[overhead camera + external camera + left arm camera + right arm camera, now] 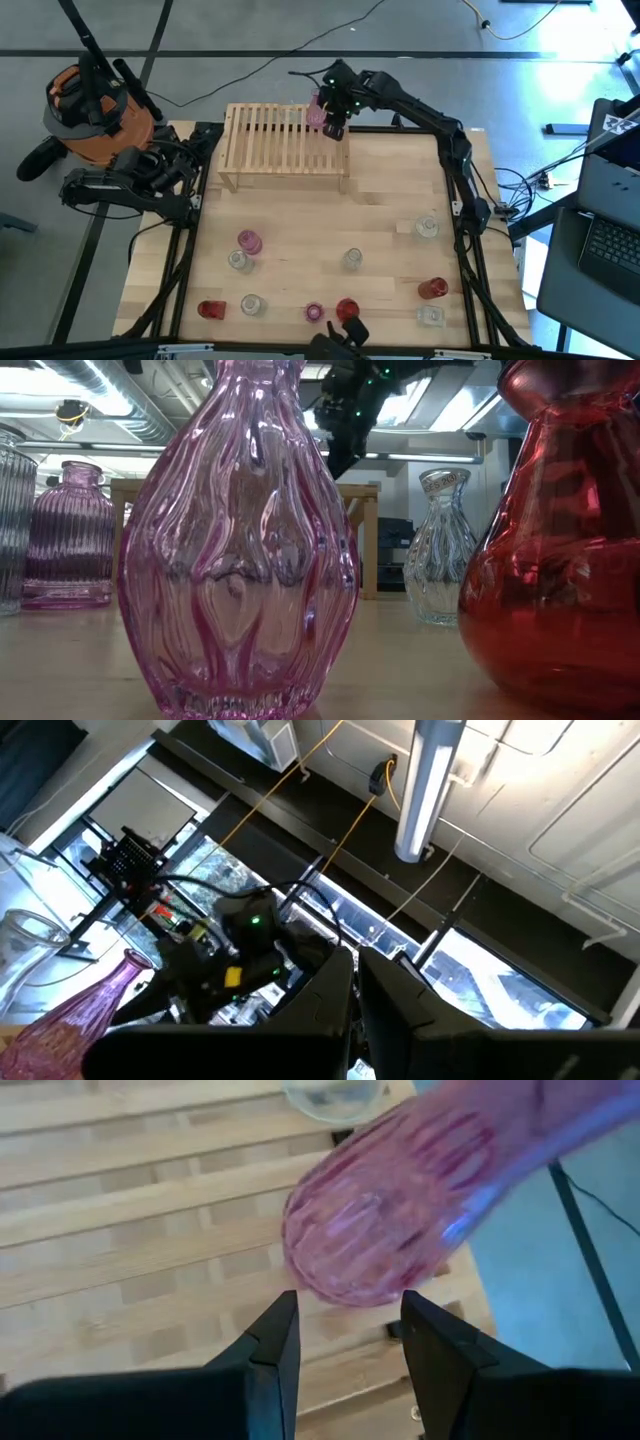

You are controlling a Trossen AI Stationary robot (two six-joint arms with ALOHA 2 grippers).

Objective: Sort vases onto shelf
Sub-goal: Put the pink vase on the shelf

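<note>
Vases (352,259): from the high view, scattered clear, pink and red over the near half of the tabletop (390,200), all well apart from the shelf (270,140) at the far side. One pink vase (316,112) up at the shelf's far right corner, at the right gripper (334,122) reaching in from the right. Left gripper (178,168) folded back over the table's far left corner, away from every vase. From the low view: a ribbed pink vase (240,550) and a red vase (560,560) close up and upright on the wood, a clear vase (440,550) further back, the shelf (368,530) behind them, the right gripper (345,420) dark above it. From the left wrist view: left gripper (352,1005) pressed closed on nothing, aimed up at ceiling lights. From the right wrist view: pink vase (390,1210) tilted over the shelf slats (120,1250), its round base right at the right gripper (347,1295); cannot tell whether clamped or loose.
</note>
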